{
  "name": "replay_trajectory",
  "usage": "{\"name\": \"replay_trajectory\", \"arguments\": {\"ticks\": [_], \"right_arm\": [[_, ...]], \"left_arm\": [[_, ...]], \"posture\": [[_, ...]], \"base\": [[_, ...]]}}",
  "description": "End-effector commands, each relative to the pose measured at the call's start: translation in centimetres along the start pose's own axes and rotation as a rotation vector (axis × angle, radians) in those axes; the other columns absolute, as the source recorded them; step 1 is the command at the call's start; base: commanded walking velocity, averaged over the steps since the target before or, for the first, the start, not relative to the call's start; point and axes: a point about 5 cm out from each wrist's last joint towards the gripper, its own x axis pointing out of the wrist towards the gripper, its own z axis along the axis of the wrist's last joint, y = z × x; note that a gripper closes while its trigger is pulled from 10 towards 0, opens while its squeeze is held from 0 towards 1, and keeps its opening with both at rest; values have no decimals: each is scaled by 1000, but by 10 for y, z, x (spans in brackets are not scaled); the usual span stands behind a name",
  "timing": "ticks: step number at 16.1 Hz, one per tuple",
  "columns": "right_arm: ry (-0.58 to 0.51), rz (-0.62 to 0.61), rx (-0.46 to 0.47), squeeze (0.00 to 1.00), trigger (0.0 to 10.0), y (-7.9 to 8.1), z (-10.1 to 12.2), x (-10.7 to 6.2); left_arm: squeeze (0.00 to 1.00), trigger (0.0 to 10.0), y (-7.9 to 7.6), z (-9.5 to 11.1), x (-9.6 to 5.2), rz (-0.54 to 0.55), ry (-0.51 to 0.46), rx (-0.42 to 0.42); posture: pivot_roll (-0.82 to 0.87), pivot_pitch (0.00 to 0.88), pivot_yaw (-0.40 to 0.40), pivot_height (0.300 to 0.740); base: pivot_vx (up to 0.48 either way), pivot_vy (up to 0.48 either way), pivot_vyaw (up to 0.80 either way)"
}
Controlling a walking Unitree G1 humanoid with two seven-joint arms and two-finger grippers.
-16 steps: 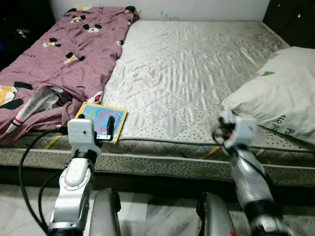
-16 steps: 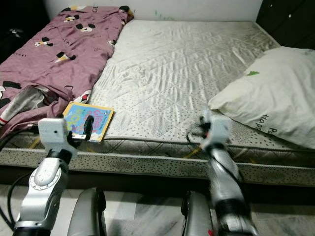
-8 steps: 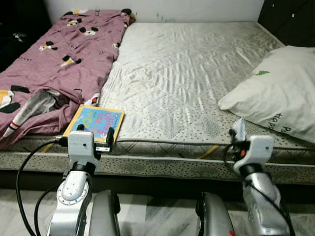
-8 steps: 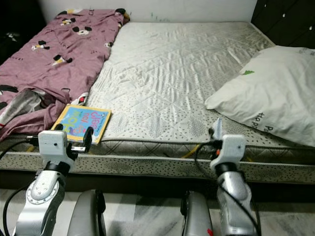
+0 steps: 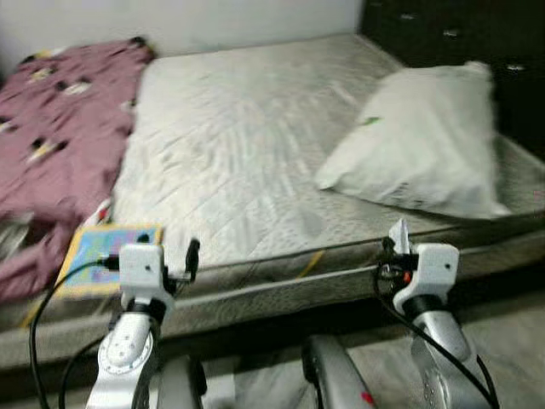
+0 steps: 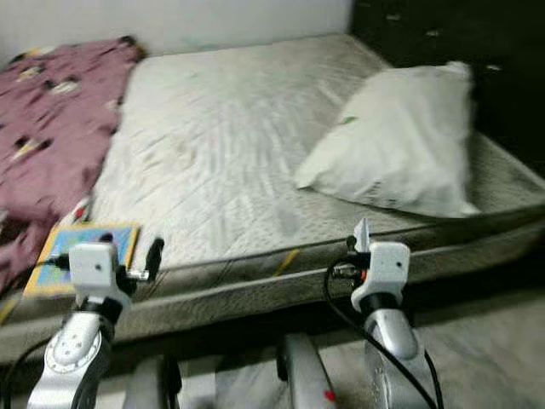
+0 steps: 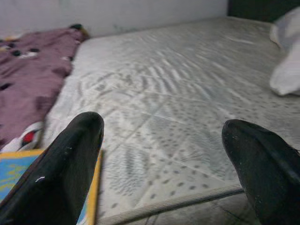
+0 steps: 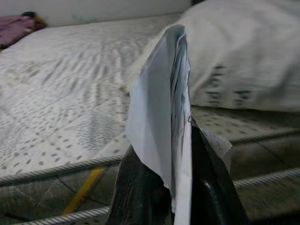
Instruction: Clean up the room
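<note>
The right gripper (image 8: pixel 176 197) hangs before the edge of the grey quilted mattress (image 5: pixel 247 162), its fingers pinched on a folded white sheet of paper (image 8: pixel 164 126) standing upright, near the big white pillow (image 5: pixel 421 145). The left gripper (image 7: pixel 164 159) hovers with its black fingers (image 7: pixel 70 173) spread wide and empty, just over the bright blue and yellow picture book (image 5: pixel 106 256) beside the crumpled mauve blanket (image 5: pixel 51 128).

The two eye views look from the head forward and down over the bed (image 5: pixel 255 153), with both arms at the bottom edge. They share the mattress, the pillow (image 6: pixel 400 145) and the blanket (image 5: pixel 51 128). The left wrist view looks low between its spread fingers (image 7: pixel 70 164) across the bed. The right wrist view is very near its paper (image 8: pixel 164 117), with the pillow behind.
</note>
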Motion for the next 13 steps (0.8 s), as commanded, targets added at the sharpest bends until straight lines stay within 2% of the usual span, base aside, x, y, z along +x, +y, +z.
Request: {"name": "replay_trajectory", "arguments": {"ticks": [1, 2, 5, 9, 13], "right_arm": [[-3, -5, 11, 0, 10000, 3, 4, -3], [-5, -7, -4, 0, 10000, 6, 6, -13], [-15, 0, -8, 0, 10000, 10, 12, -21], [-18, 24, -1, 0, 10000, 13, 17, -20], [-35, 30, 16, 0, 10000, 16, 26, -14]], "left_arm": [[0, 10000, 0, 6, 0, -8, -13, 9], [0, 10000, -3, 10, 0, -36, -13, 9], [0, 10000, -7, 14, 5, -70, -24, -2], [0, 10000, -8, 17, 4, -72, -22, -7], [0, 10000, -9, 19, 4, -75, -21, -8]], "posture": [[-82, 0, 79, 506], [-91, 0, 86, 506], [-102, 12, 77, 506], [-90, 23, 74, 506], [-82, 17, 74, 551]], "base": [[0, 0, -475], [0, 0, 0], [0, 0, 0], [0, 0, 0], [0, 0, 0]]}}
